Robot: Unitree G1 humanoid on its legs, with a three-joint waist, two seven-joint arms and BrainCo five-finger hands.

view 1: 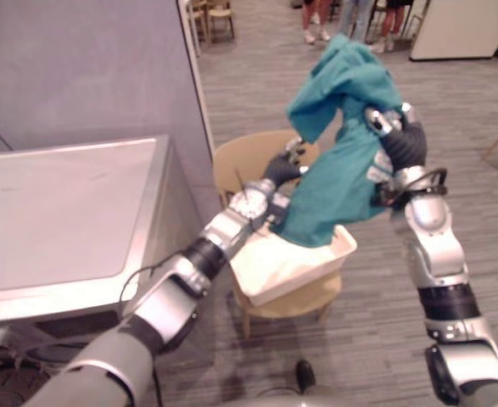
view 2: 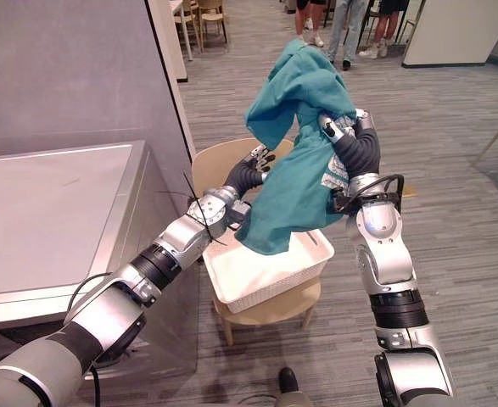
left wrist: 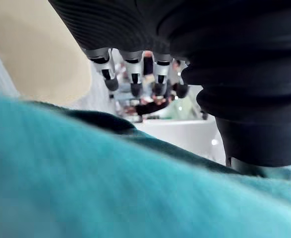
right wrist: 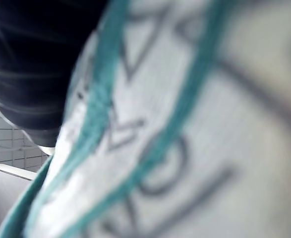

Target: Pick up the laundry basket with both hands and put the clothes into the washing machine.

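Held high, the right hand [view 2: 356, 146] has its fingers curled into a teal garment [view 2: 295, 182], gripping it near the upper part so that a fold of cloth stands up above the hand and the rest hangs down in a long drape. The lower end of the garment hangs above the white laundry basket [view 2: 274, 292], which sits on the seat of a tan wooden chair [view 2: 208, 165] in the middle of the scene. The right wrist view shows, from very close, a white label [right wrist: 185, 148] edged with teal stitching. The left hand [view 2: 247, 174] hovers over the far left side of the basket, just beside the left edge of the hanging cloth; in its own wrist view its fingers [left wrist: 135, 82] hang straight and relaxed above the teal fabric, holding nothing. The washing machine [view 2: 53, 212], with a flat silver top, stands to the left of the chair, close beside it. Far off on the grey carpet floor [view 2: 461, 212], the legs of several people [view 2: 344, 21] are in view.
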